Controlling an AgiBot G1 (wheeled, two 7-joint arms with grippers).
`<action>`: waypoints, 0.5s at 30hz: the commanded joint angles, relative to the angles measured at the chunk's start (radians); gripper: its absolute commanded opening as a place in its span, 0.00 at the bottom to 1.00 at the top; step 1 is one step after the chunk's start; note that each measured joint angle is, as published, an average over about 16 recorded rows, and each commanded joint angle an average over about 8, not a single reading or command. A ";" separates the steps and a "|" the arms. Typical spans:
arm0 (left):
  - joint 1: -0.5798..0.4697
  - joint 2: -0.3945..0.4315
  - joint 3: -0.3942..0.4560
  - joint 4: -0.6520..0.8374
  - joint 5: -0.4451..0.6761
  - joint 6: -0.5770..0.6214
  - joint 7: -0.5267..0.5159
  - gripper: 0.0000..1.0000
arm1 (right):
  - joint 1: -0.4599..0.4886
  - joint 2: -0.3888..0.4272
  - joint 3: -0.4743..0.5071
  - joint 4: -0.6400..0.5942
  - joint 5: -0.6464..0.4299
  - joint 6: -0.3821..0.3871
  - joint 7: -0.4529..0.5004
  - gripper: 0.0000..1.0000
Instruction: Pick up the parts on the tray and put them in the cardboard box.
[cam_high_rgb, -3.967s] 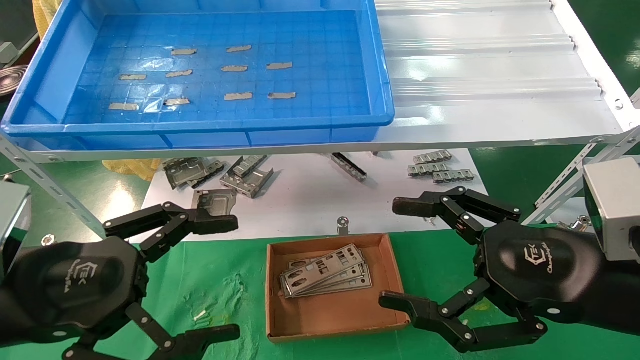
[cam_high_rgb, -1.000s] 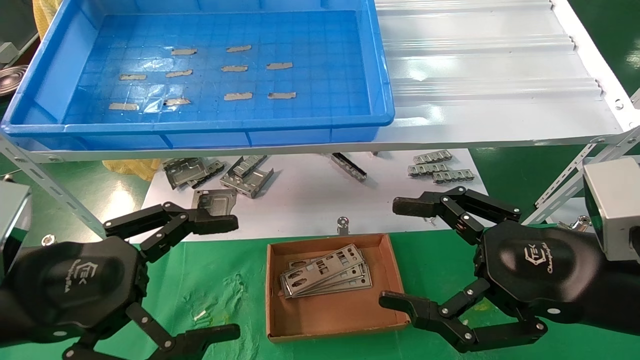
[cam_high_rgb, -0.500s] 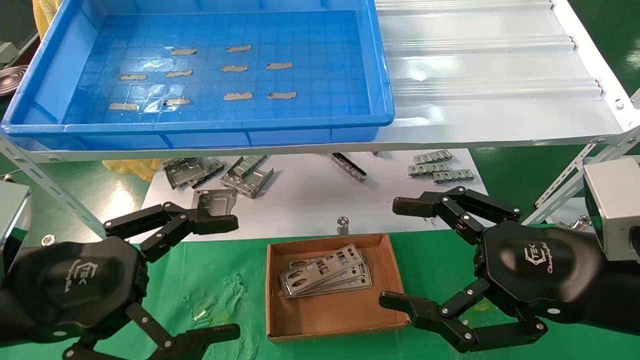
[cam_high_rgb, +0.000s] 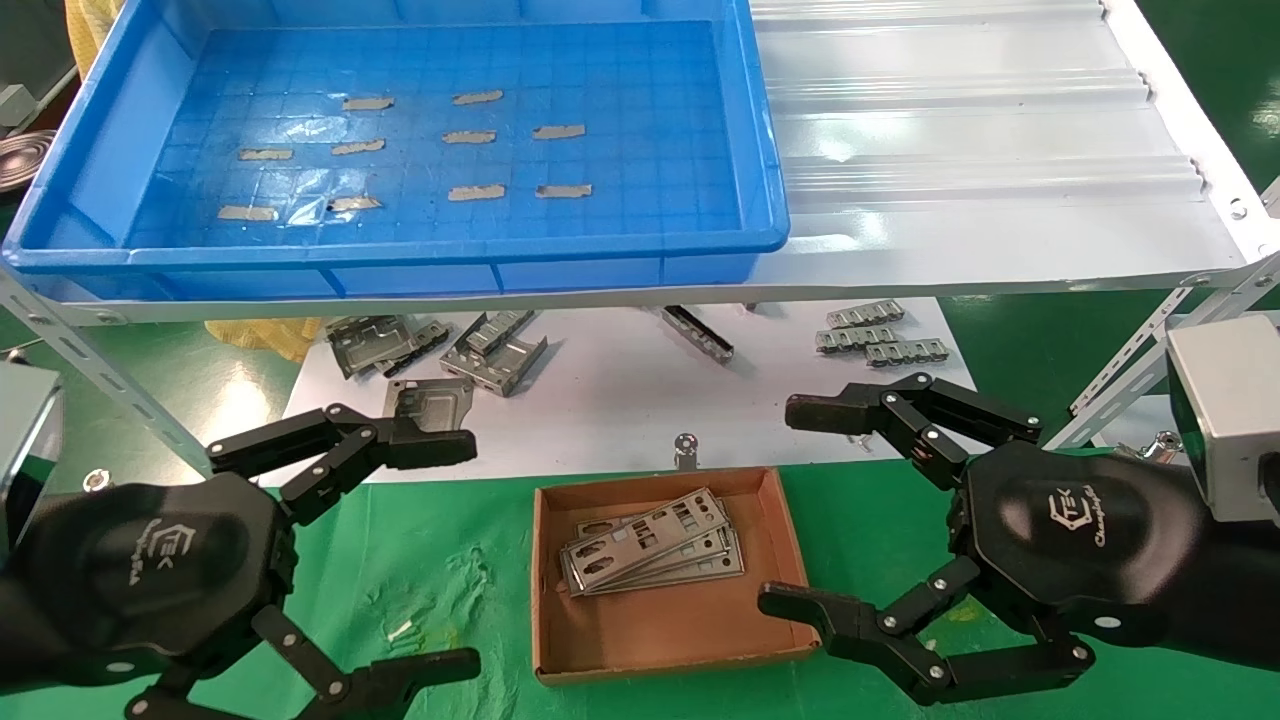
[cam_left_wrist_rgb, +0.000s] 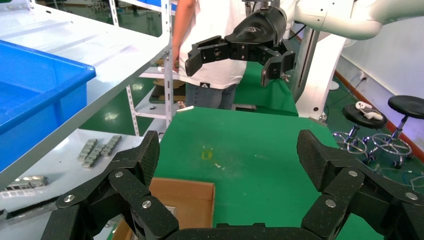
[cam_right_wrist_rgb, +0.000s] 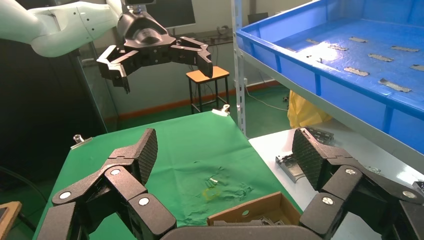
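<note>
Overhead, the left gripper (cam_high_rgb: 440, 555) hovers wide open and empty over the green cloth (cam_high_rgb: 440, 560), left of the cardboard box (cam_high_rgb: 660, 630); the right gripper (cam_high_rgb: 800, 510), equally spread and empty, hangs at the box's right side. A small stack of parts (cam_high_rgb: 650, 555) lies in the box. The tray (cam_high_rgb: 400, 250) on the shelf holds only ten tape strips (cam_high_rgb: 475, 191).

From the left wrist, its fingers (cam_left_wrist_rgb: 142, 160) gape above the box corner (cam_left_wrist_rgb: 182, 197).

From the right wrist, splayed fingers (cam_right_wrist_rgb: 145, 150) frame the box (cam_right_wrist_rgb: 250, 212) and tray (cam_right_wrist_rgb: 320, 65).
</note>
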 joint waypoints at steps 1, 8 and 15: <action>0.000 0.000 0.000 0.000 0.000 0.000 0.000 1.00 | 0.000 0.000 0.000 0.000 0.000 0.000 0.000 1.00; 0.000 0.000 0.000 0.000 0.000 0.000 0.000 1.00 | 0.000 0.000 0.000 0.000 0.000 0.000 0.000 1.00; 0.000 0.000 0.000 0.000 0.000 0.000 0.000 1.00 | 0.000 0.000 0.000 0.000 0.000 0.000 0.000 1.00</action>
